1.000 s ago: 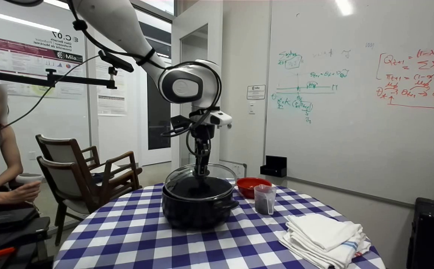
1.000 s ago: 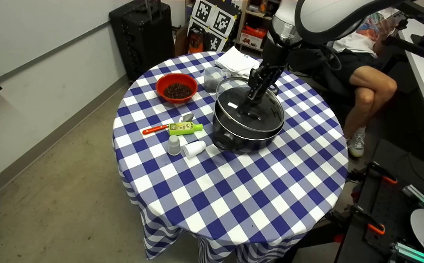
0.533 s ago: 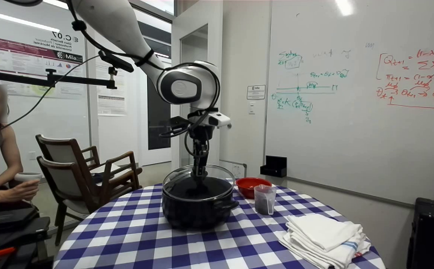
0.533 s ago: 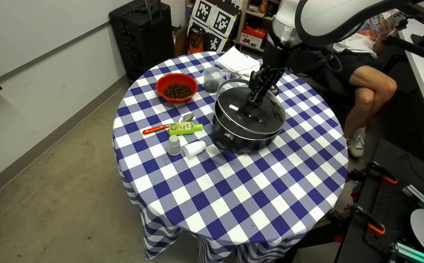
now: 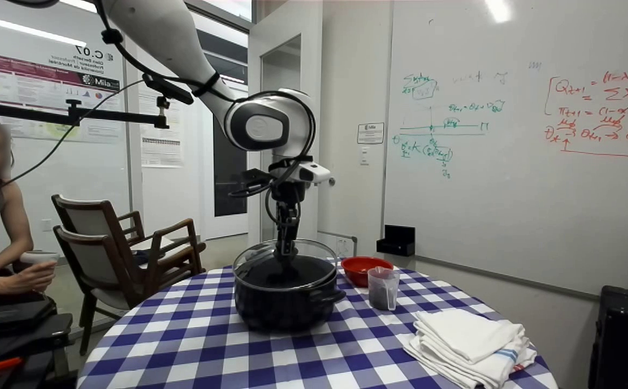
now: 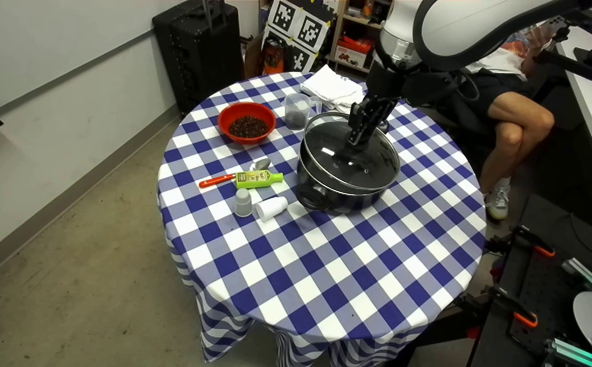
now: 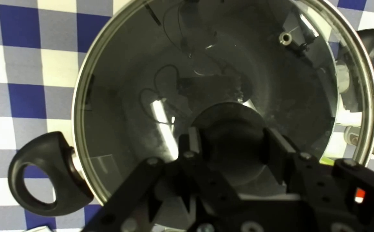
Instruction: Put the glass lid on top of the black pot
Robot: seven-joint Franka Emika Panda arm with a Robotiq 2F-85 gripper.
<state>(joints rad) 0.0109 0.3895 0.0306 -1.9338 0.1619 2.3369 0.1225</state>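
The black pot (image 5: 287, 310) stands on the checkered table; it also shows in an exterior view (image 6: 339, 203). The glass lid (image 6: 344, 168) is held over the pot's mouth, slightly tilted and off-centre. A gap shows between its rim and the pot rim in that exterior view; whether they touch anywhere I cannot tell. My gripper (image 7: 233, 141) points down and is shut on the lid's dark knob (image 7: 230, 112), one finger on each side. In the wrist view, a pot handle (image 7: 50, 180) shows at the left, another at the right. The gripper partly hides the knob.
A red bowl (image 6: 247, 122) of dark beans and a clear measuring cup (image 6: 297, 111) stand beside the pot. Folded white towels (image 5: 468, 346) lie near the edge. A green bottle (image 6: 258, 179), a red-handled utensil (image 6: 217, 181), a grey cup (image 6: 243, 203) and a white cup (image 6: 271, 208) lie close by.
My gripper and the held lid have shifted slightly over the pot, leftward in one exterior view and rightward in another. The pot has not moved.
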